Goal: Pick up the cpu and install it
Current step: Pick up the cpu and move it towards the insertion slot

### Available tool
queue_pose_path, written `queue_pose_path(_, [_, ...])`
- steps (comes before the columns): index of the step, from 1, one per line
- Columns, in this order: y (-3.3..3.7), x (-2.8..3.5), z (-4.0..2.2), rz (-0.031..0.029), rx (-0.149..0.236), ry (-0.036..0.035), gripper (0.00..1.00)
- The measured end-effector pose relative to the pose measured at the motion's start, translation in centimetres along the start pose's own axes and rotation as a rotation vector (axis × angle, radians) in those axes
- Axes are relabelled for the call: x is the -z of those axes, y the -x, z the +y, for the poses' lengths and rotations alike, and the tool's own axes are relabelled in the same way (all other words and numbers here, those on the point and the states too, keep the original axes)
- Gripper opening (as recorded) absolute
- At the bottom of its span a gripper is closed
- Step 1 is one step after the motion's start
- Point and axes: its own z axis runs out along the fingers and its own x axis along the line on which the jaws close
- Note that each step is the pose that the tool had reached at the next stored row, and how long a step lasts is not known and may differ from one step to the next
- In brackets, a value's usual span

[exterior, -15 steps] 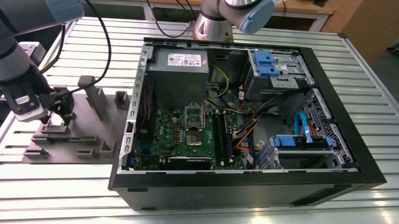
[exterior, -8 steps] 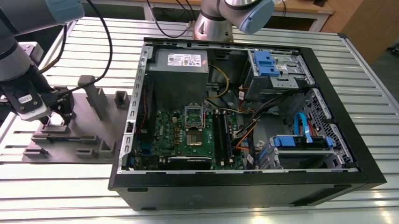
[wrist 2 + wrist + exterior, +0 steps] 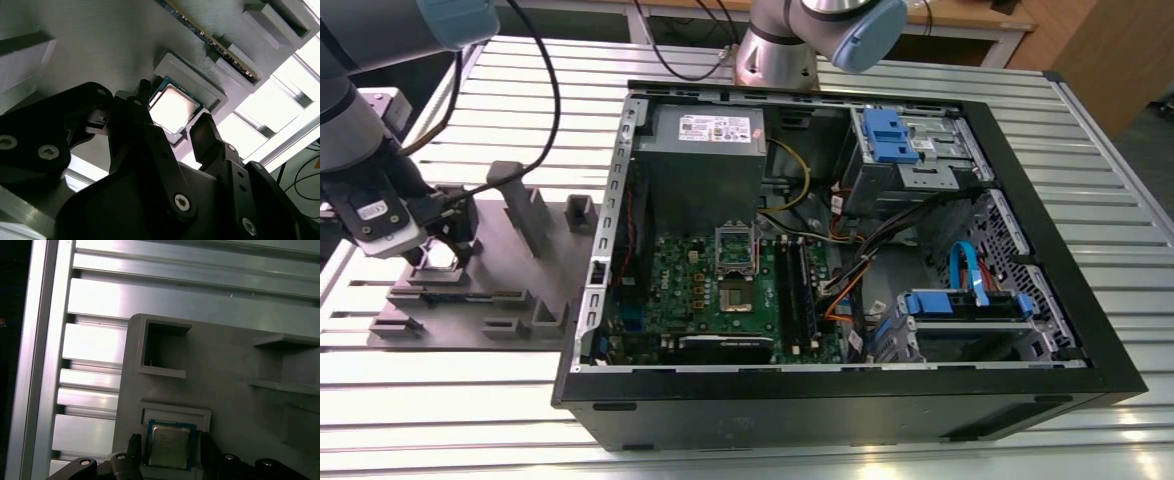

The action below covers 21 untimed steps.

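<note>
1. The cpu [image 3: 170, 445], a small flat square chip with a silvery metal top, lies flat in a shallow square recess of the grey tray [image 3: 225, 390]. It has not been lifted.
2. The gripper [image 3: 171, 448] hangs directly over the chip. Its dark fingers [image 3: 207, 450] are spread, one on each side of the chip, and in both wrist views a thin gap seems to separate them from it. It grips nothing.
3. In the exterior view the gripper [image 3: 440, 250] and tray [image 3: 520, 270] are at the exterior view's left, on a slatted metal table [image 3: 1067, 140].
4. Right beside the tray, toward the exterior view's right, an open computer case [image 3: 854, 390] holds the green motherboard [image 3: 707, 300]. Its socket [image 3: 736, 255] looks dark-centred and unfilled.
5. Judged from this, the reach to the chip is done. Grasping, lifting, carrying and seating it in the socket all remain.
</note>
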Motion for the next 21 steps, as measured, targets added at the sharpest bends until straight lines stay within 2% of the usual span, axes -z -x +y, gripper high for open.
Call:
queue_pose_path(3, [0.01, 0.13, 0.0, -0.0003, 0.0, 0.0001, 0.59])
queue_pose_path(21, [0.0, -0.19, 0.08, -0.0007, -0.011, 0.0044, 0.59])
